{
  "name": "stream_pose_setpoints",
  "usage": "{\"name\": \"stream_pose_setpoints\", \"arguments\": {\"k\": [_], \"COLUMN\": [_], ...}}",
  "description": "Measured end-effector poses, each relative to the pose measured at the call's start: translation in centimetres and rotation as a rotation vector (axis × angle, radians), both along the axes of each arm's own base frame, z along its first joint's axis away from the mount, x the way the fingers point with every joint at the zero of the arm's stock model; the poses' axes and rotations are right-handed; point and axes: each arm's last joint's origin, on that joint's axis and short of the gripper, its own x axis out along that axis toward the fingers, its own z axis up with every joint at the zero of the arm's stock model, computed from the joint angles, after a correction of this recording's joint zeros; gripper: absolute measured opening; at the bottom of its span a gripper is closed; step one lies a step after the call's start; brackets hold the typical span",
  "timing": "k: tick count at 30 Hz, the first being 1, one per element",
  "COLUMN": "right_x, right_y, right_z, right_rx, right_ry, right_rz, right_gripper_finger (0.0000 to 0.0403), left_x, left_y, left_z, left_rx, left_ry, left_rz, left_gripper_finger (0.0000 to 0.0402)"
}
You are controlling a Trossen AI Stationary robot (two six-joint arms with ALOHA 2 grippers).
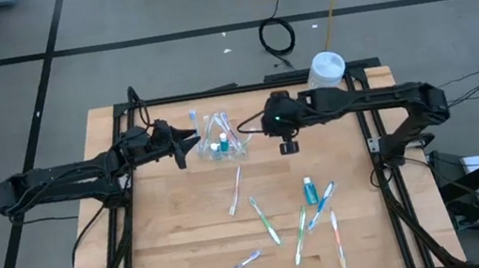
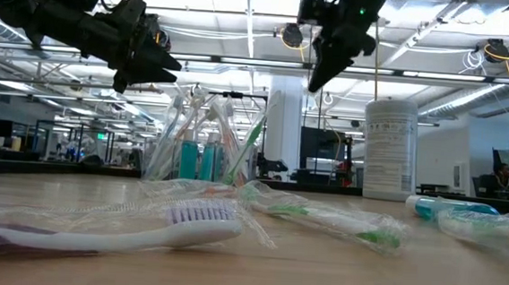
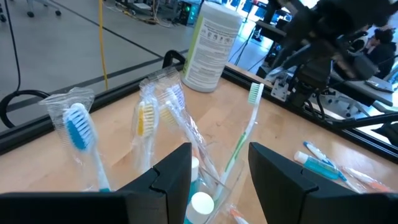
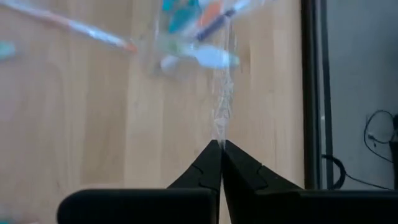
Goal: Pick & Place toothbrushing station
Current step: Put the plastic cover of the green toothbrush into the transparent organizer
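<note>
At the bottom of the high view, nearest the table's front edge, loose wrapped toothbrushes [image 1: 265,220] lie scattered on the wooden table [image 1: 168,230], with one small blue toothpaste tube [image 1: 310,190] among them right of centre. In the low view a purple-bristled brush [image 2: 96,230] lies closest to the camera, low and left in the frame, and a green one [image 2: 330,221] sits just behind it toward the centre.

Farther up the high view, just above centre, stands the clear cup [image 1: 220,144], holding upright brushes and blue tubes. My left gripper [image 1: 189,140] hangs just left of the cup well above rim height, its fingers [image 3: 165,180] spread apart, and the left wrist view shows the cup's wrapped brushes directly ahead between them. My right gripper [image 1: 273,125] sits just right of the cup, fingers pressed together on a strip of clear wrapper [image 4: 221,102]; the strip runs up the right wrist view toward the cup's contents.

Beyond both grippers, at the upper right of the table's back edge, stands a white canister [image 1: 326,69].
</note>
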Motion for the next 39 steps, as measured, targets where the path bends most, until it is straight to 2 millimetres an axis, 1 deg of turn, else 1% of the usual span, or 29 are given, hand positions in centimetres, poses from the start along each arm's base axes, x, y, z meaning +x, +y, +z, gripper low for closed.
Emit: {"name": "stream_pose_setpoints", "arguments": {"k": [4,7,13,17,19,22,24,26,30,32,35,39], "right_x": [0.4,0.4,0.6,0.8,0.9,1.4,1.3,1.8,1.8,1.7,1.6,1.8], "right_y": [-1.0,-1.3,-1.3,-1.1,-1.0,-0.9,-0.9,-0.9,-1.1,-1.2,-1.2,-1.0], "right_z": [-0.8,-0.8,-0.7,-0.7,-0.8,-1.5,-1.7,-1.7,-2.1,-1.9,-2.0,-1.9], "right_rx": [0.000,0.002,0.003,0.044,0.029,-0.006,-0.018,-0.039,-0.088,-0.120,-0.126,-0.141], "right_ry": [0.026,0.019,0.000,-0.026,-0.017,0.024,0.048,0.027,0.068,0.067,0.093,0.077], "right_rz": [-0.020,-0.036,-0.025,0.037,0.055,0.091,0.116,0.135,0.103,0.090,0.107,0.131], "right_gripper_finger": [0.0000,0.0000,0.0000,0.0000,0.0000,0.0000,0.0000,0.0000,0.0000,0.0000,0.0000,0.0000], "left_x": [0.0,0.0,0.0,0.0,0.0,0.0,0.0,0.0,0.0,0.0,0.0,0.0], "left_y": [0.0,0.0,0.0,0.0,0.0,0.0,0.0,0.0,0.0,0.0,0.0,0.0], "left_z": [0.0,0.0,0.0,0.0,0.0,0.0,0.0,0.0,0.0,0.0,0.0,0.0], "left_rx": [0.000,0.000,-0.002,-0.003,-0.003,-0.003,-0.003,-0.003,-0.002,-0.002,-0.002,0.000], "left_ry": [0.000,0.000,0.000,-0.001,-0.001,0.000,0.000,0.000,0.000,0.000,0.000,0.001], "left_rz": [-0.002,-0.001,-0.001,-0.001,-0.001,-0.001,-0.001,-0.001,-0.002,-0.002,-0.002,-0.002], "left_gripper_finger": [0.0166,0.0166,0.0166,0.0166,0.0166,0.0166,0.0166,0.0166,0.0166,0.0166,0.0166,0.0166]}}
